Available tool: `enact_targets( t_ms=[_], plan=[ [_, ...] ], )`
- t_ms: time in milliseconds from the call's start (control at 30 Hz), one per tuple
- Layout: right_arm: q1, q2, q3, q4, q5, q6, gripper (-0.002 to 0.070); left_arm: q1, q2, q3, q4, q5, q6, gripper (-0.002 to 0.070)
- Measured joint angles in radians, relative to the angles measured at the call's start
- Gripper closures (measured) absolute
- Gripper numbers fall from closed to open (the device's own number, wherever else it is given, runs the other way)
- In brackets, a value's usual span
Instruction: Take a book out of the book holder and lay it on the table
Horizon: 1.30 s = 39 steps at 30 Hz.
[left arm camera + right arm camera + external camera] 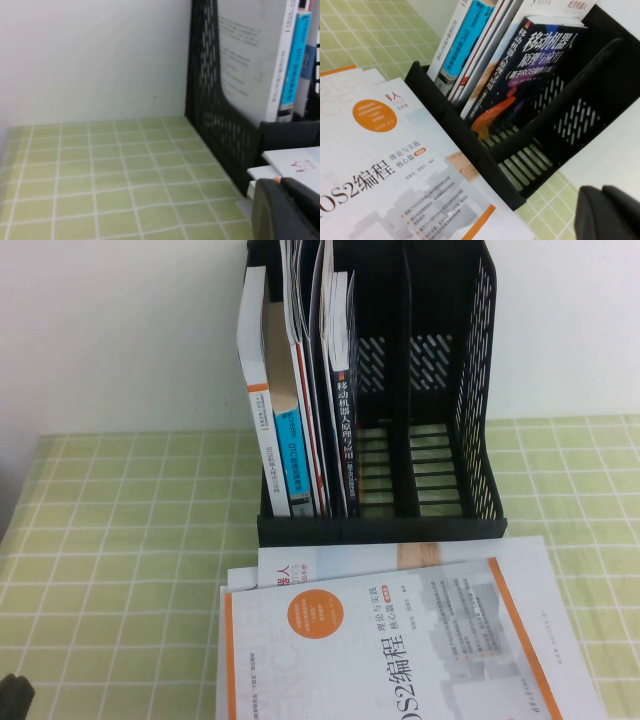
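Still upright, book holder (440, 520) front-facing.

One black book holder (430, 420) with three slots holds about five upright books (300, 410); three books (400, 640) lie stacked on the table (120, 540).

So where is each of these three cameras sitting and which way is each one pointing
High view: raised on the robot's side, angled down at the book holder, with a white-and-orange book lying on the table in front of it; only a dark arm part shows at the lower left corner.
Left wrist view: low over the table left of the holder, facing its perforated side wall; the left end effector shows at the edge.
Right wrist view: above the holder's right front, looking down; the right end effector, shut, shows.
All three views share the holder and the book.
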<state>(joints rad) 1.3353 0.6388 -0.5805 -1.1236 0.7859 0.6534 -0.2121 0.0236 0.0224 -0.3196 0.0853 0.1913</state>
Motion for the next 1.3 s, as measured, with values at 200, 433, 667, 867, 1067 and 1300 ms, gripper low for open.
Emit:
enact_targets(
  t_ms=[200, 433, 667, 867, 1067, 1300],
  plan=[
    [0.000, 0.000, 0.000, 0.000, -0.002, 0.020, 0.0678, 0.146, -0.035, 0.002, 0.228, 0.229, -0.309, 0.0678],
    [0.000, 0.000, 0.000, 0.000, -0.002, 0.022, 0.0678, 0.197, -0.035, 0.000, 0.234, 0.259, -0.359, 0.0678],
    [0.000, 0.000, 0.000, -0.002, -0.002, 0.024, 0.0678, 0.197, -0.035, 0.000, 0.195, 0.259, -0.361, 0.0677],
    [0.000, 0.000, 0.000, -0.002, -0.002, 0.024, 0.0678, 0.197, -0.035, 0.000, 0.193, 0.259, -0.367, 0.0677],
    [0.000, 0.000, 0.000, -0.004, -0.002, 0.024, 0.0678, 0.197, -0.035, 0.000, 0.193, 0.259, -0.367, 0.0678],
    [-0.015, -0.033, 0.001, -0.004, -0.008, 0.024, 0.0678, 0.197, -0.037, 0.000, 0.191, 0.259, -0.367, 0.0678]
  ],
)
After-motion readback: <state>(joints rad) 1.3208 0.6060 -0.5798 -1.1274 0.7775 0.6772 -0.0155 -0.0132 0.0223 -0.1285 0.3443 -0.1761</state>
